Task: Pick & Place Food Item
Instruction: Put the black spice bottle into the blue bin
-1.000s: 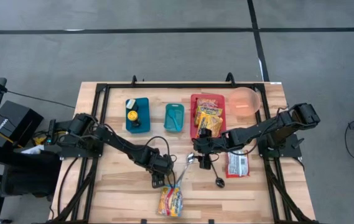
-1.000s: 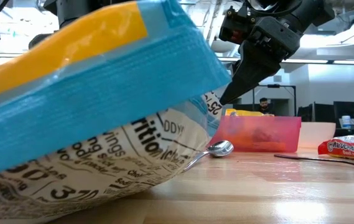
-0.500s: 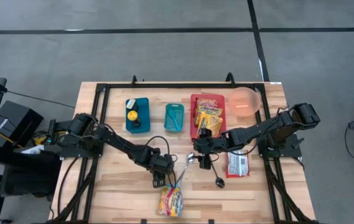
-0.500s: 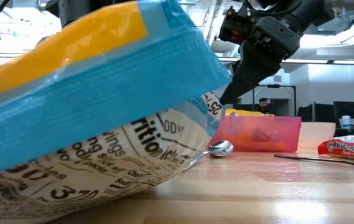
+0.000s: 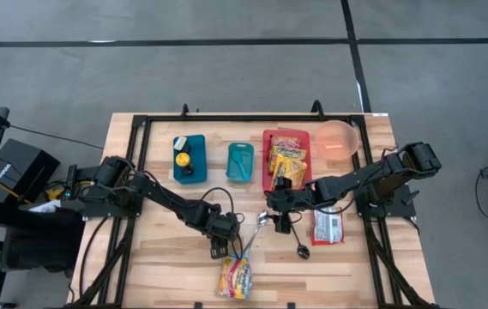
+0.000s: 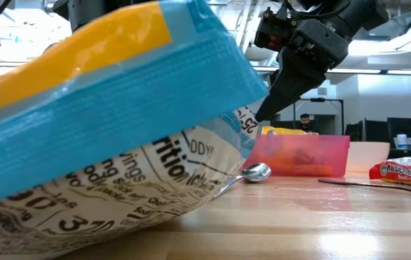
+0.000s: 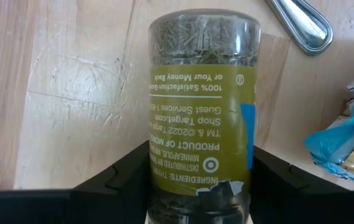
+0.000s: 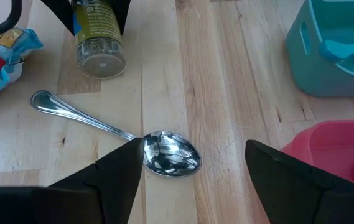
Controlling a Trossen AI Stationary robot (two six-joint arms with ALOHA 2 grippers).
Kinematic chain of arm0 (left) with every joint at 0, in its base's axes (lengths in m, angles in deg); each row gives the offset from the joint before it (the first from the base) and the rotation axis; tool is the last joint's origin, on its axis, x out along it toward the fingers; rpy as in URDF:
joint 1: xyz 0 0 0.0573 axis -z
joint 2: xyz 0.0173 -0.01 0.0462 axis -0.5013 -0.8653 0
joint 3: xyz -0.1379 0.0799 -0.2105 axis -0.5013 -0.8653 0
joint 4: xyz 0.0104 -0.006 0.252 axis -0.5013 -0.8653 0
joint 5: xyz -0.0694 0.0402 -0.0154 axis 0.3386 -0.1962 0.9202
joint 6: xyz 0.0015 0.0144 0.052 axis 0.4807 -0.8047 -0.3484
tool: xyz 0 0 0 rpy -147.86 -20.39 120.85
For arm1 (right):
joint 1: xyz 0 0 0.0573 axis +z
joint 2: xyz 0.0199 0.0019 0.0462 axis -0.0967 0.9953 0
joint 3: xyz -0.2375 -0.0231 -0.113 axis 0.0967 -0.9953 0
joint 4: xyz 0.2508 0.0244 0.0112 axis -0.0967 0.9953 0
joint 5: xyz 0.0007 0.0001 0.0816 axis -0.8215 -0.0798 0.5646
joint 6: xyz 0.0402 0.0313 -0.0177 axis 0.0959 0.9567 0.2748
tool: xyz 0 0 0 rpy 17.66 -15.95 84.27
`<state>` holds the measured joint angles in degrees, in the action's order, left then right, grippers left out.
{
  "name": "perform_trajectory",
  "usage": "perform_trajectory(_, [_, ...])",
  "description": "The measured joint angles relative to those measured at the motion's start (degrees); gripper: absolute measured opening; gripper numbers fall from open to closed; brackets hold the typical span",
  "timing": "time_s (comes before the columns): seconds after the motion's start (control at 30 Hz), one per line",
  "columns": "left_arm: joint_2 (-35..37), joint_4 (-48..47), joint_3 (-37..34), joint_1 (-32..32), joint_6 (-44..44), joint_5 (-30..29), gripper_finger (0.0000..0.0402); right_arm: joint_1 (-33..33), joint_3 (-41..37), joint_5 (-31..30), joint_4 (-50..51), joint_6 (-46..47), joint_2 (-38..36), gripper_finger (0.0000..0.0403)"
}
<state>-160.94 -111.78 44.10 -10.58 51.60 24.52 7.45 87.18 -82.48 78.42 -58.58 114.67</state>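
Note:
A herb jar (image 7: 200,106) with an olive-green label lies on its side on the wooden table (image 5: 166,257), its clear end toward a silver spoon (image 8: 102,121). My left gripper (image 7: 198,180) stands over it with a finger on either side; the right wrist view shows the jar (image 8: 99,37) between those fingers. My right gripper (image 8: 195,180) hangs open above the spoon's bowl (image 8: 170,154), touching nothing. A snack bag (image 5: 235,276) lies at the near edge and fills the low view (image 6: 104,130). My left gripper pinches the jar between its two fingers (image 7: 130,171), which lie against the labelled sides (image 7: 239,165) near the end away from the spoon. The fingers come steeply from above and lie across the jar. The jar rests on its side on the table.
At the far side stand a teal bin with a bottle (image 5: 189,159), a smaller teal bin (image 5: 240,161), a red bin with yellow packets (image 5: 286,159) and a pink bowl (image 5: 340,139). A red candy packet (image 5: 328,225) and a black spoon (image 5: 302,251) lie near my right gripper.

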Motion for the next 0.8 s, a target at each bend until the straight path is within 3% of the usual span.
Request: perform_trajectory(0.8, [0.0,0.29,0.0,0.0,0.05,-0.02,0.0189,-0.02,0.0,0.0,0.02,0.0,0.0,0.0276])
